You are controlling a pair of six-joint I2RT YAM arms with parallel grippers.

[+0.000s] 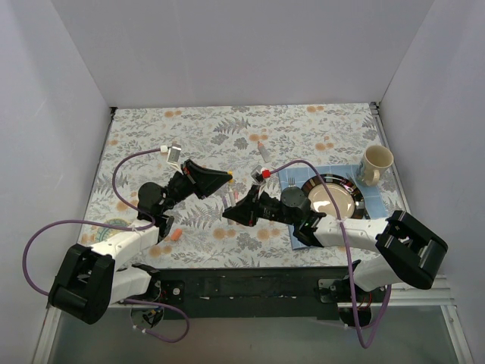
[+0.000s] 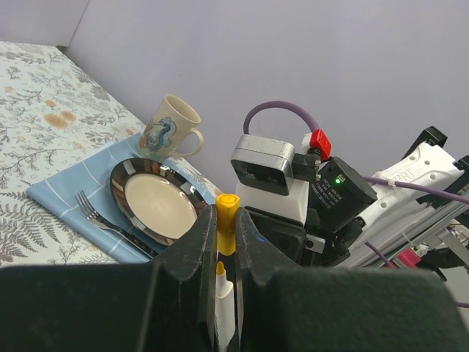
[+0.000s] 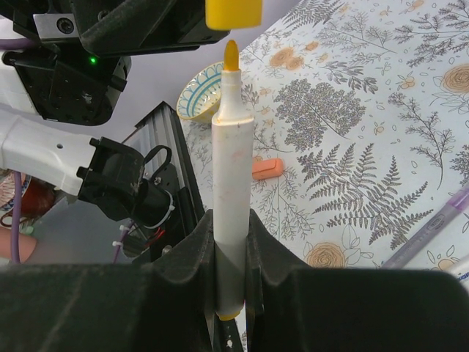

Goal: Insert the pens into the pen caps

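My left gripper [image 2: 226,227] is shut on a yellow-orange pen cap [image 2: 228,220], open end facing the pen. My right gripper [image 3: 232,242] is shut on a whitish pen [image 3: 232,183] with a yellow tip. The tip sits just short of the cap [image 3: 234,13], in line with it, with a small gap. In the top view the two grippers meet above the table's middle: left [image 1: 226,179], right [image 1: 229,214]. An orange cap [image 3: 267,168] lies loose on the table, also in the top view [image 1: 176,236]. A purple pen [image 3: 432,227] and a whitish pen [image 1: 263,152] lie on the table.
A shiny plate [image 1: 331,199] and a fork [image 1: 292,180] rest on a blue cloth [image 1: 299,235] at the right, with a mug [image 1: 375,164] behind. A small patterned bowl [image 3: 198,92] stands at the near left. White walls enclose the table.
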